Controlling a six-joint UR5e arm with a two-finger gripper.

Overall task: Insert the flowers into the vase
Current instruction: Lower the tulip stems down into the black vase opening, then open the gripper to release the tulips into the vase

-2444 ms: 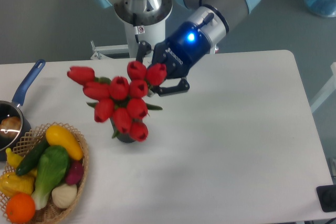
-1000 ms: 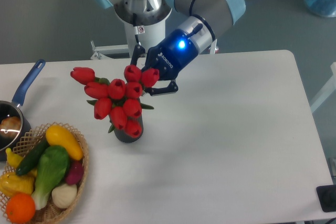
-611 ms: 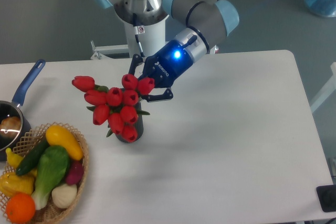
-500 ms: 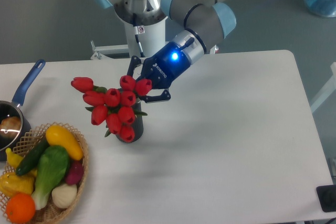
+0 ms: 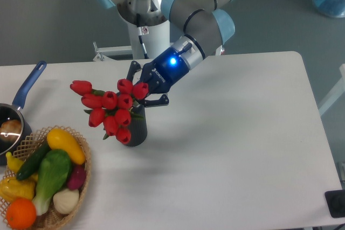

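Claw: the gripper [image 5: 141,88] reaches down from the desk's far edge, its black fingers to either side of the bunch's far-right blooms; it appears clamped on the tulip stems, though the buds hide the contact itself.
Flowers: the red tulips [image 5: 110,109] fan out leftward from the claw, about ten buds counted, one bunch in all. They hang over and in front of the vase mouth, lower buds overlapping its rim.
Vase: one black ribbed vase [image 5: 136,130] stands upright in the desk's left half, toward the middle; only its right side and base show.
Change: across the last seconds the bunch has slid left and sunk, and more of the vase wall now shows to its right. My judgement is that the stems are entering or just above the mouth; insertion looks under way, not finished.
Bystanders: one wicker basket [image 5: 83,173] of produce at the near-left corner; one blue-handled saucepan [image 5: 20,104] at the left edge.
Desk: the white desk [image 5: 237,149] carries all of these.
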